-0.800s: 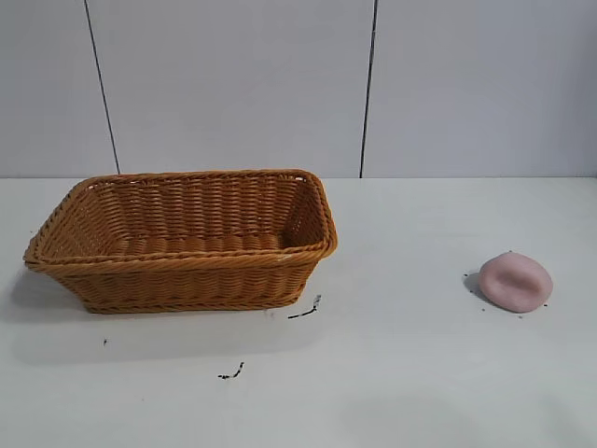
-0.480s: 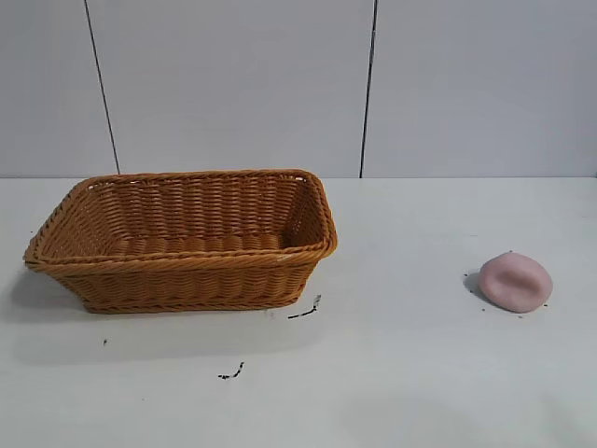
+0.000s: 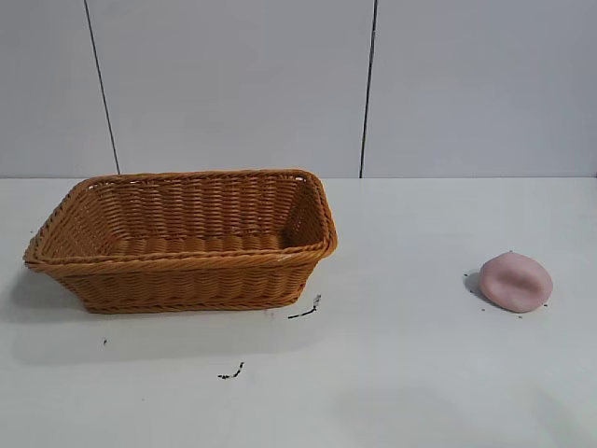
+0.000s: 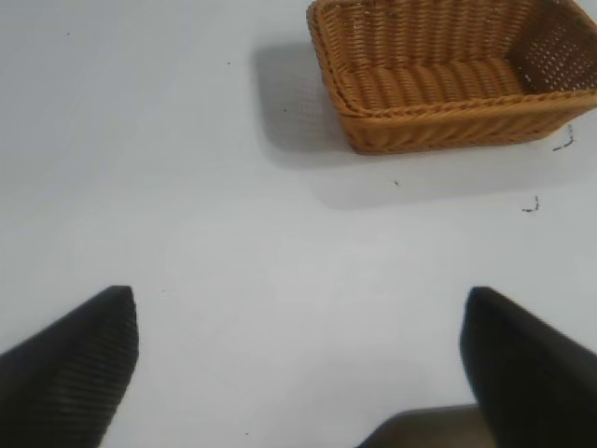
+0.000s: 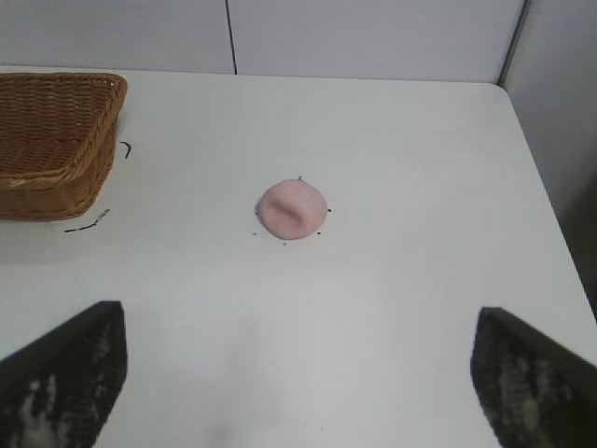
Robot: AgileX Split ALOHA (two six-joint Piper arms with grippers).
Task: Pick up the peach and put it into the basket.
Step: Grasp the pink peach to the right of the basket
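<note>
The right fingers (image 5: 298,373) are spread wide and empty, held above the table (image 3: 410,373) well short of the peach (image 5: 293,209). The left fingers (image 4: 298,359) are likewise spread and empty, well apart from the basket (image 3: 187,271). The peach lies at the right, far from the basket. Being smooth and rounded, it could be nudged away or squeezed out by an off-centre closing. One peach, one basket and two grippers are counted.
</note>
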